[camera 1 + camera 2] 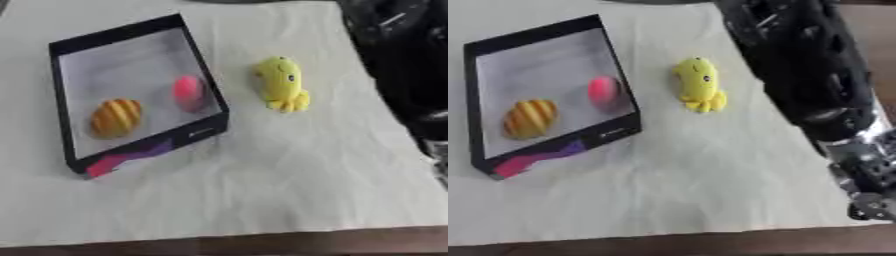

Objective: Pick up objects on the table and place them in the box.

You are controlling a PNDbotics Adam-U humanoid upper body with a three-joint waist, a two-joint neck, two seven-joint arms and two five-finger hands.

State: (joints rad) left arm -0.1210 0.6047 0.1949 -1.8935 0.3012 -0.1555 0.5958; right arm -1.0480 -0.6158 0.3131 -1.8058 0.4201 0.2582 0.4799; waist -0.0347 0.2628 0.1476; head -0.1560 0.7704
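The box (140, 90), a shallow black-walled tray with a pale floor and a pink and purple patch on its near wall, sits on the left part of the worktop (262, 190), which is covered with a pale, creased cloth. In the left eye view, an orange ribbed object (115, 117) lies inside the box toward its near left, and a pink rounded object (187, 91) lies inside against the right wall. A yellow soft toy (282, 82) lies on the cloth just beside the box, to its right and outside it. In the right eye view, the right arm (807, 65), black with a silver joint lower down, runs along the right side from the top edge toward the lower right corner, apart from the toy. The state of the right hand's fingers cannot be determined; the left hand appears in neither view.
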